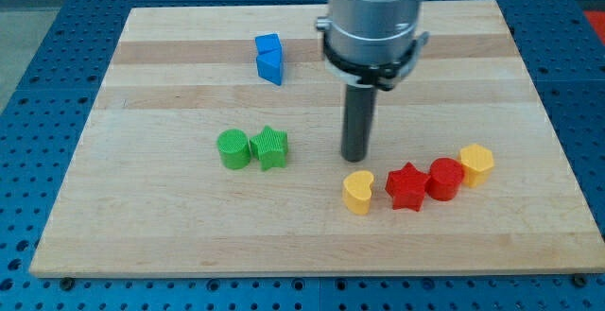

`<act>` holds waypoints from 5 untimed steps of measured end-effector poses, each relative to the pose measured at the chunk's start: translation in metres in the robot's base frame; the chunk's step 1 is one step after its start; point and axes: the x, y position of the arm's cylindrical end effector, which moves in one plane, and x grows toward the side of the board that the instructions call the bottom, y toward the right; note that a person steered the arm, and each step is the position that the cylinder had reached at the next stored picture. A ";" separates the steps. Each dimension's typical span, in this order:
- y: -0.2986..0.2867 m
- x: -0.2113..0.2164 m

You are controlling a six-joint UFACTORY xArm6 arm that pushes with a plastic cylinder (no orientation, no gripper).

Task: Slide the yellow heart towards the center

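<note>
The yellow heart (358,192) lies on the wooden board (142,226) at the view's lower right of centre. My tip (354,158) stands just above the heart toward the view's top, a small gap between them. To the heart's right sit a red star (406,186), a red cylinder (444,179) and a yellow hexagon block (476,164), in a row rising to the right.
A green cylinder (233,148) and a green star (270,146) sit side by side left of centre. Two blue blocks (269,58) stand together near the view's top. The board's edges drop to a blue perforated table (38,160).
</note>
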 end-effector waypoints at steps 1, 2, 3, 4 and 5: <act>-0.050 0.000; -0.082 0.023; -0.076 0.126; -0.062 0.133; 0.011 0.106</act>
